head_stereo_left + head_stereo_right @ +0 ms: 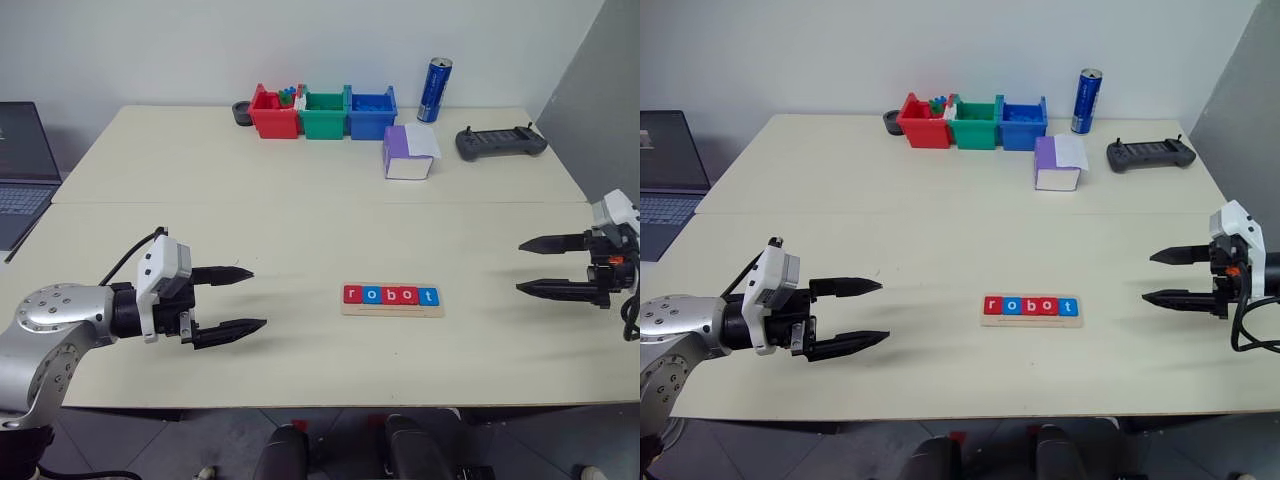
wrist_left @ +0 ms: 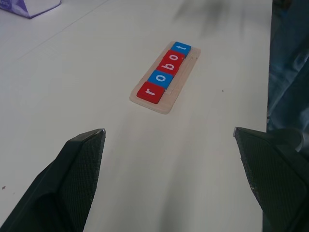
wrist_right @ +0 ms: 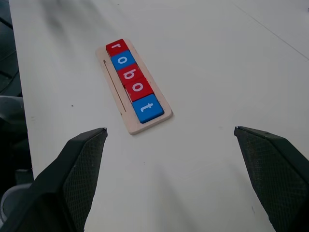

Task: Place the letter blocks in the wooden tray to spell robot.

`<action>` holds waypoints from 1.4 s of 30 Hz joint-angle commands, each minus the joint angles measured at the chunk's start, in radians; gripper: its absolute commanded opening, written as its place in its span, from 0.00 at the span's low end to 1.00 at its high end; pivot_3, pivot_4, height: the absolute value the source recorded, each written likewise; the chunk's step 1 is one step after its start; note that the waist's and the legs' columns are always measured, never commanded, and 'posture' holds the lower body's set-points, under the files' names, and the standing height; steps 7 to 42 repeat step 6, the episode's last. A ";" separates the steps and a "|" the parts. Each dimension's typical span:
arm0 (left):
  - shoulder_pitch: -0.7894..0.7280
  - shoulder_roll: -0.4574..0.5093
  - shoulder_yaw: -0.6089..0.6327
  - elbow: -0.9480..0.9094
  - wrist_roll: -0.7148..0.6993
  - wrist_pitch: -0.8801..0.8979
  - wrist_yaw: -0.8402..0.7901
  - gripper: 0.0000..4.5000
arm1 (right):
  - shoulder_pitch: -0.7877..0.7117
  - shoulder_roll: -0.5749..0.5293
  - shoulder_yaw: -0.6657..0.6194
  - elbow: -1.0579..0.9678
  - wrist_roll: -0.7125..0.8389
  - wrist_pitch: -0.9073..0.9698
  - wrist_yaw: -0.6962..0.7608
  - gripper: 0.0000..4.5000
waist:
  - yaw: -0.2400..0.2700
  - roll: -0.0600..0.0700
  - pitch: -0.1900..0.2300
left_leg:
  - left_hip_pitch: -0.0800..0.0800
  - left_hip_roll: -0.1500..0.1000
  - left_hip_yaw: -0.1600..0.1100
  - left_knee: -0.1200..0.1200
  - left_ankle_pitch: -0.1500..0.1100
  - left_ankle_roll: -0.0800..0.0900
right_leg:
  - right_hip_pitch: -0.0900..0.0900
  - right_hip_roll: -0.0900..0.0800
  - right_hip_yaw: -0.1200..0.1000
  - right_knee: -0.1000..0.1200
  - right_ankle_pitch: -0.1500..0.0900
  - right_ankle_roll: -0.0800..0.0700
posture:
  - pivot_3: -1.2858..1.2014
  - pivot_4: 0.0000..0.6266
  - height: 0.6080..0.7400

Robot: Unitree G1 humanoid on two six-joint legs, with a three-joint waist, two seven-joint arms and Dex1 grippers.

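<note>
Left eye view: five letter blocks, one wooden tray

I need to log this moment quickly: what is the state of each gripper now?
Left gripper: open, holding nothing.
Right gripper: open, holding nothing.

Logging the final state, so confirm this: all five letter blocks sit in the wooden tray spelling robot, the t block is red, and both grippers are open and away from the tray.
One detail is wrong: the t block is blue, not red, as the right wrist view shows. The rest holds: the letter blocks spell robot in the wooden tray, and the left gripper and right gripper are open, away from it.
</note>
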 commanded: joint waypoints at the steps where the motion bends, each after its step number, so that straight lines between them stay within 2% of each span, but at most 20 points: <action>1: -0.011 0.007 0.028 -0.027 -0.007 -0.015 0.002 1.00 | -0.012 -0.006 -0.016 -0.017 0.019 -0.008 0.019 1.00 | 0.000 0.000 0.000 | 0.000 0.000 0.000 0.000 0.000 0.000 | 0.000 0.000 0.000 0.000 0.000 0.000 | 0.52 0.24 1.00; 42: -0.012 0.010 0.026 -0.027 -0.008 -0.013 -0.003 1.00 | -0.004 -0.003 -0.013 -0.023 0.017 -0.011 0.017 1.00 | 0.000 0.000 0.000 | 0.000 0.000 0.000 0.000 0.000 0.000 | 0.000 0.000 0.000 0.000 0.000 0.000 | 0.52 0.24 1.00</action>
